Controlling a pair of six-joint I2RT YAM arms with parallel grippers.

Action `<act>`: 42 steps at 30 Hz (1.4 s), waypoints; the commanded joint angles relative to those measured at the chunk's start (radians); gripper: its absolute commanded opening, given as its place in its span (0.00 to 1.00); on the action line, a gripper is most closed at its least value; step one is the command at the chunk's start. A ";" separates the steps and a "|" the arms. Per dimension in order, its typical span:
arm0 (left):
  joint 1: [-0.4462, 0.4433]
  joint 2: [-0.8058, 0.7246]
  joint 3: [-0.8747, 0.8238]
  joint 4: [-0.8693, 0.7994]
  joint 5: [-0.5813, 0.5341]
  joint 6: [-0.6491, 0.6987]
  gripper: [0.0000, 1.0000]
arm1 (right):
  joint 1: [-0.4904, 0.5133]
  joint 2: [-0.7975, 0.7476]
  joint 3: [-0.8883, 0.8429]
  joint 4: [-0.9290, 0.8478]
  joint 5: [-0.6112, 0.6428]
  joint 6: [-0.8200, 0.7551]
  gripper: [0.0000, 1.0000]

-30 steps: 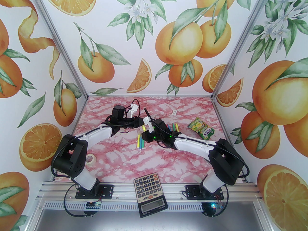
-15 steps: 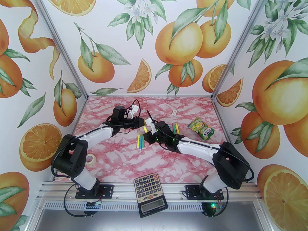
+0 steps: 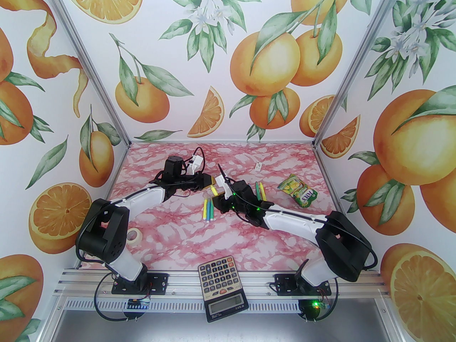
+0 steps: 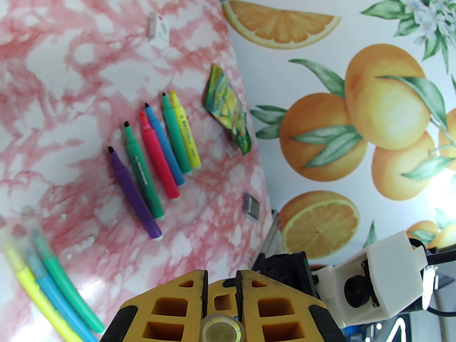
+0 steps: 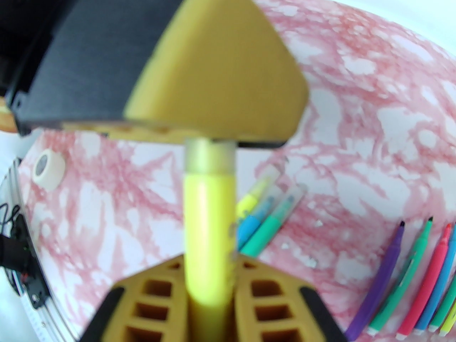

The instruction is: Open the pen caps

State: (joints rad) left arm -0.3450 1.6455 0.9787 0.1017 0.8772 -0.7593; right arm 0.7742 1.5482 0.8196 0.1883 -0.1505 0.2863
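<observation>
The right gripper (image 5: 210, 262) grips 1 yellow pen (image 5: 208, 219); the left gripper (image 4: 221, 276) pinches its cap (image 5: 209, 155) — still seated. The snack pouch (image 3: 297, 190) lettering — upside down, illegible.

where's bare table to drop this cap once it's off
Widest bare marble: between the tape roll, calculator and right arm. Also the far strip between the left arm and white tag. Crowded: mid-table, where the left fingers hold the cap and the right fingers the yellow pen beside three capped pens, then the uncapped row and snack pouch.
</observation>
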 commanded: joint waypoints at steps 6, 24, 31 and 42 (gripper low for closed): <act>0.106 -0.035 0.056 0.042 -0.129 0.014 0.00 | 0.002 -0.007 -0.071 -0.150 0.031 -0.022 0.00; 0.122 -0.032 0.162 -0.250 -0.258 0.200 0.00 | -0.005 -0.006 -0.085 -0.166 0.105 -0.014 0.00; 0.058 0.017 0.281 -0.678 -0.626 0.482 0.00 | -0.008 0.065 -0.006 -0.213 0.236 0.049 0.00; -0.047 0.161 0.377 -0.842 -0.796 0.563 0.00 | -0.009 0.190 0.135 -0.337 0.365 0.117 0.02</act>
State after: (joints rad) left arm -0.3866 1.7813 1.3113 -0.6724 0.1513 -0.2348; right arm 0.7704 1.7073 0.9169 -0.0895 0.1463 0.3664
